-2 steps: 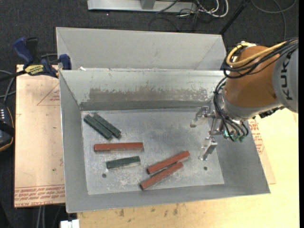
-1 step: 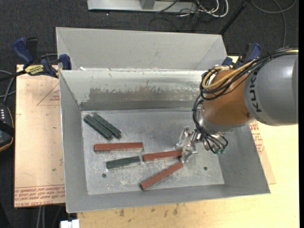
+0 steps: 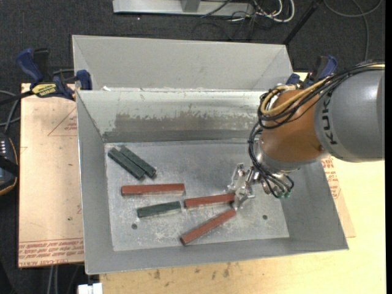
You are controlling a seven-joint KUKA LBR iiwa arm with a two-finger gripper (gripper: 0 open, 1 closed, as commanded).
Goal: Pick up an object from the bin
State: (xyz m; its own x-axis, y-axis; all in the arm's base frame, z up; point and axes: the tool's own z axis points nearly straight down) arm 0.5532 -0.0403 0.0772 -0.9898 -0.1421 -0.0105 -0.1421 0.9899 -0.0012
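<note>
Jaws: low over the floor of the bin (image 3: 269, 225), right of centre, under the orange wrist cover (image 3: 288, 143). Opening: cannot tell, since the metal parts overlap from this angle. Nothing is seen held between them.

Nearest thing: short red-brown bar (image 3: 208, 201). Its right end lies at the jaws, touching or just beneath them; I cannot tell which. The long axis runs nearly left to right in the view, so the bar stretches away from the jaws to the left. Judgement: a grip here falls on the bar's end, not its middle, so it may droop or swing on lifting. Shifting left along the bar and closing across its narrow width looks safer.

Second candidate: slanted red-brown bar (image 3: 207, 226), just below. Its upper right end lies just beside the jaws, and its axis runs down to the left. The two ends sit close together, so there is a risk of catching both or nudging one.

Further out:
- dark green bar (image 3: 159, 210), left of the short bar
- long red-brown bar (image 3: 153, 190), above the dark green bar
- pair of dark green bars (image 3: 131, 163), side by side, upper left, well apart from the jaws

Surface: flat, scuffed grey metal. All bars lie flat and low, giving little height to get round.

Room: bare floor to the right of and below the jaws. The sloping right wall is close to the arm.
</note>
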